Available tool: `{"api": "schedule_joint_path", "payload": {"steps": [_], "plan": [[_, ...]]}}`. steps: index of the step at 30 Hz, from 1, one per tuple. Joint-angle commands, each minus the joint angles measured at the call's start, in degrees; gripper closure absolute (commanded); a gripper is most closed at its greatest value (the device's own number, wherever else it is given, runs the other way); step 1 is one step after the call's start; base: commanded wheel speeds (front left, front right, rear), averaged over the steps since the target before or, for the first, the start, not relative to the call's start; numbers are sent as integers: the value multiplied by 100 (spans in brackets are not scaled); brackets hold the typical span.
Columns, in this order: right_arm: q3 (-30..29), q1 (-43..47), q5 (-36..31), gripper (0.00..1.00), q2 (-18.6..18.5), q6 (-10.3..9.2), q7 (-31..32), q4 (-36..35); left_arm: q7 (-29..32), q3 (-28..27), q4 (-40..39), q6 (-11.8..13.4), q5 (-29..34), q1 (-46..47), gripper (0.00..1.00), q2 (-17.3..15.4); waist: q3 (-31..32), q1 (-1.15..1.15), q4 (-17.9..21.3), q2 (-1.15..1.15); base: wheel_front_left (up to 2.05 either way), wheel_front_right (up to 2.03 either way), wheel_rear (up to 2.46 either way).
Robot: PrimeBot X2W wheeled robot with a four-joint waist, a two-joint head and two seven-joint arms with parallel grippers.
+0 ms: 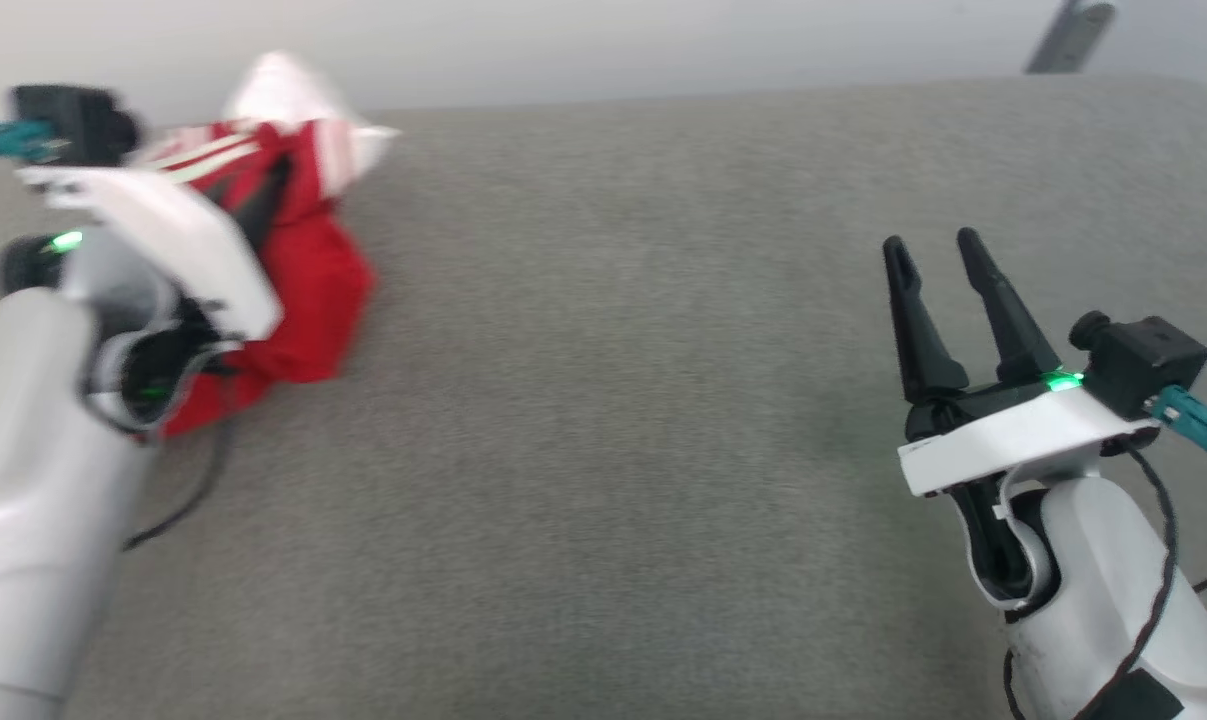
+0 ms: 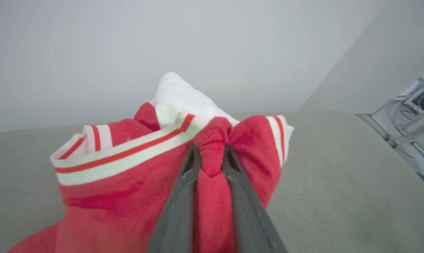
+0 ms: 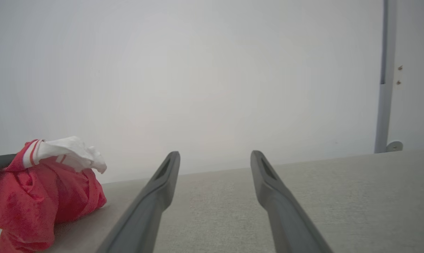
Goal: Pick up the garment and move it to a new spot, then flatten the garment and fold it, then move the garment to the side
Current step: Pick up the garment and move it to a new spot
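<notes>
**Q:** Red cloth at the upper left of the head view: what is it, and where is it?

**A:** It is the garment (image 1: pixel 308 290), held up in a bunch over the far left of the grey fabric surface (image 1: pixel 613 430). A white sleeve stands uppermost, and bands of red-and-white striped trim cross the red body. In the right wrist view its lower end runs out of the picture. Whether that end touches the surface cannot be told.

**Q:** What has hold of it?

**A:** The left gripper (image 2: pixel 212 151). In the left wrist view its two dark fingers are drawn close together, with a ridge of red fabric pinched between them and bulging past the tips. The head view is blurred on this side.

**Q:** And the other arm?

**A:** The right gripper (image 1: pixel 928 242) is at the lower right, well apart from the garment. Its fingers are spread wide with nothing between them, and they point across the bare surface towards the pale wall (image 3: pixel 212 70).
</notes>
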State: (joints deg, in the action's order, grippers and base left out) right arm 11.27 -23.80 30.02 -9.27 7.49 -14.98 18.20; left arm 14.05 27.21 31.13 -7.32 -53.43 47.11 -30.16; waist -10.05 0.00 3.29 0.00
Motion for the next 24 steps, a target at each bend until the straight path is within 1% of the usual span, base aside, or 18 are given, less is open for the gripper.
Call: {"api": "schedule_joint_path", "payload": {"steps": [1, 4, 9, 14, 15, 17, 20, 21, 22, 24], "plan": [[-60, 66, 36, 0, 28, 1, -27, -67, 71, 134, -100, -24, -32, 115, 100, 154, -75, 0, 285, 0, 0, 0, 0], [-156, 98, 75, 0, 138, 0, -27, -122, 198, 451, -176, -23, 53, 270, 100, 399, -177, 0, 651, 0, 0, 0, 0], [-339, 79, 135, 0, 288, 1, -28, -253, 310, 960, -105, -23, 95, 600, 100, 926, -428, 0, 1301, 0, 0, 0, 0], [-550, 159, 242, 0, 446, 0, -27, -351, 181, 1382, 163, -23, 78, 924, 100, 1440, -660, 0, 1877, 0, 0, 0, 0], [-550, 159, 242, 0, 446, 0, -27, -351, 181, 1382, 163, -23, 78, 924, 100, 1440, -660, 0, 1877, 0, 0, 0, 0], [-591, 189, 276, 0, 513, 1, -27, -356, 116, 1578, 358, -23, 114, 986, 100, 1614, -749, 0, 2084, 0, 0, 0, 0], [-611, 173, 364, 0, 575, 1, -27, -373, 205, 1920, 717, -23, 77, 1003, 100, 1808, -908, 0, 2365, 0, 0, 0, 0], [-598, 153, 404, 0, 590, 0, -27, -380, 262, 2045, 810, -23, 33, 998, 100, 1837, -970, 0, 2467, 0, 0, 0, 0], [-576, 123, 463, 0, 621, 0, -27, -389, 418, 2326, 955, -23, -96, 941, 100, 1911, -1062, 0, 2634, 0, 0, 0, 0], [-551, 96, 525, 0, 635, 1, -27, -404, 597, 2559, 1049, -23, -266, 909, 100, 1851, -1155, 0, 2800, 0, 0, 0, 0]]}}
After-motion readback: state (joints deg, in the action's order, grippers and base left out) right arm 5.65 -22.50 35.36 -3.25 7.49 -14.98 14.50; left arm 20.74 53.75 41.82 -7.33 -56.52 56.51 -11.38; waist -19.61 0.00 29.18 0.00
